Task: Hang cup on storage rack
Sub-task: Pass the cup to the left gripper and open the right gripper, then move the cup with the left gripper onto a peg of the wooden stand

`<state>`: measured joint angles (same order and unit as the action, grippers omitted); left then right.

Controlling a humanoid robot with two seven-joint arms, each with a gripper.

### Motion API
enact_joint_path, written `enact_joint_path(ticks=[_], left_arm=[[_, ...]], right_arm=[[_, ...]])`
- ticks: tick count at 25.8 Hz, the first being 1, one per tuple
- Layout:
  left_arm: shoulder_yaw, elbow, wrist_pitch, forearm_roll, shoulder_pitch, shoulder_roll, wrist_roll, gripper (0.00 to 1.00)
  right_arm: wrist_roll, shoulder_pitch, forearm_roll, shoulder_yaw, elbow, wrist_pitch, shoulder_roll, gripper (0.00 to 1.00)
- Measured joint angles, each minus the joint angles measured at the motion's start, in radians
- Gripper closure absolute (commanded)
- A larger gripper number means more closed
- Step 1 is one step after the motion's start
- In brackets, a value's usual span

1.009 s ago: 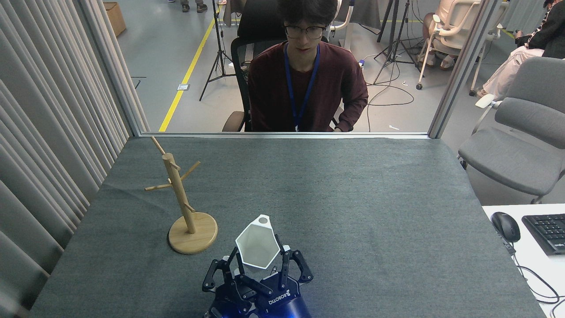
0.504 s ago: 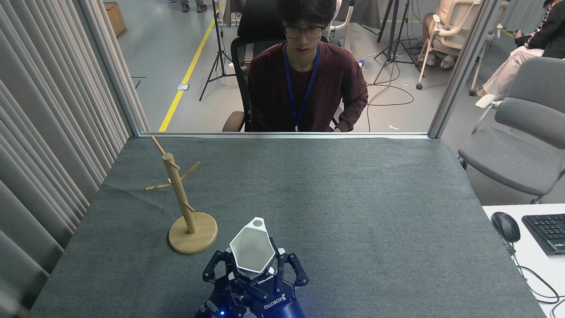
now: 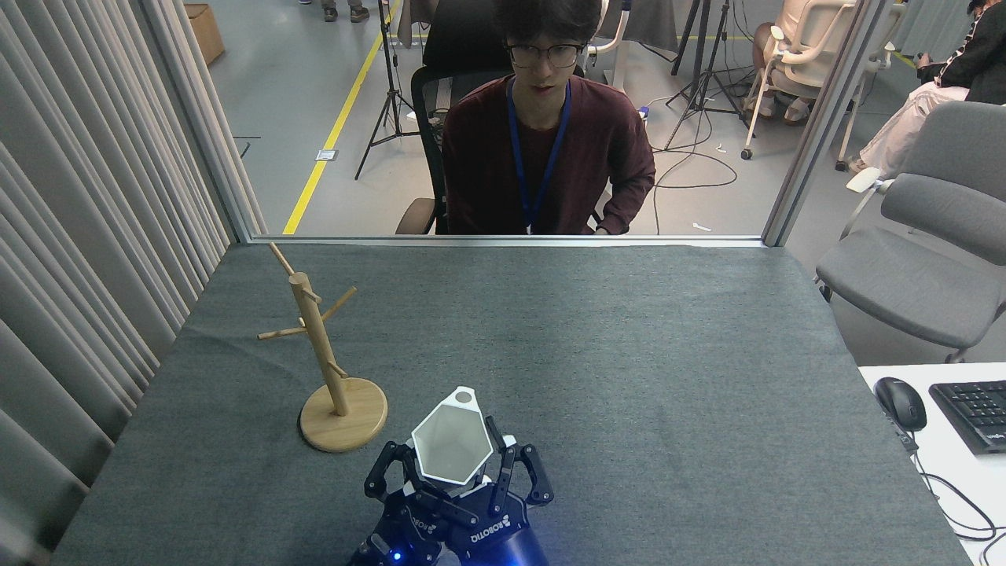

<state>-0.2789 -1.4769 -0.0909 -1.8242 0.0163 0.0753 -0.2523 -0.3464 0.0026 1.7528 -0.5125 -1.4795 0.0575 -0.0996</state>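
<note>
Cup (image 3: 451,445) gripped in my gripper (image 3: 456,481), fingers (image 3: 503,475) closed around its sides, near edge of surface (image 3: 629,354). Rack (image 3: 322,358) stood just left, pegs bare. Pickup done; hanging the loop remained.

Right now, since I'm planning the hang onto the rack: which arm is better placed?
Left, as far as I can tell: its gripper is shut on the cup, just right of the storage rack. The other arm has its gripper open.
</note>
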Motion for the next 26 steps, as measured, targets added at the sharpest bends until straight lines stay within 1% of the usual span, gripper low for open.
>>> enact_joint_path(ticks=[3, 4, 6, 8, 10, 12, 14, 16, 18, 22, 26], left_arm=[[0.001, 0.001, 0.004, -0.001, 0.001, 0.001, -0.006, 0.52], [0.001, 0.001, 0.007, -0.001, 0.0, 0.001, -0.009, 0.52], [0.002, 0.0, 0.007, -0.001, 0.003, 0.001, -0.013, 0.51], [0.006, -0.003, 0.012, -0.001, 0.005, 0.0, -0.016, 0.51], [0.018, -0.008, 0.013, -0.001, 0.012, 0.0, -0.022, 0.51], [0.043, -0.019, 0.017, 0.0, 0.02, 0.001, -0.028, 0.51], [0.069, -0.03, 0.017, 0.0, 0.035, 0.001, -0.029, 0.51], [0.098, -0.043, 0.02, 0.0, 0.044, 0.001, -0.031, 0.51], [0.137, -0.061, 0.032, 0.0, 0.046, 0.001, -0.031, 0.51], [0.232, -0.079, 0.062, -0.009, 0.044, 0.001, -0.021, 0.51], [0.335, -0.071, 0.129, -0.087, 0.014, -0.003, -0.004, 0.5]], right_arm=[[-0.014, -0.02, -0.031, 0.04, -0.059, 0.007, -0.002, 0.02], [-0.015, -0.032, -0.065, 0.075, -0.07, 0.011, -0.003, 0.02], [-0.019, -0.066, -0.153, 0.187, -0.075, 0.016, -0.004, 0.02], [-0.004, -0.096, -0.233, 0.309, -0.041, 0.02, 0.004, 0.02], [0.017, -0.11, -0.268, 0.39, 0.017, 0.02, 0.034, 0.02], [0.031, -0.102, -0.27, 0.427, 0.063, 0.019, 0.083, 0.02], [0.04, -0.049, -0.258, 0.445, 0.091, 0.017, 0.13, 0.02], [0.042, -0.005, -0.25, 0.451, 0.099, 0.01, 0.155, 0.02], [0.044, 0.026, -0.245, 0.456, 0.104, 0.006, 0.168, 0.02], [0.042, 0.046, -0.243, 0.463, 0.106, 0.003, 0.184, 0.02], [0.036, 0.041, -0.243, 0.465, 0.106, 0.003, 0.194, 0.02]])
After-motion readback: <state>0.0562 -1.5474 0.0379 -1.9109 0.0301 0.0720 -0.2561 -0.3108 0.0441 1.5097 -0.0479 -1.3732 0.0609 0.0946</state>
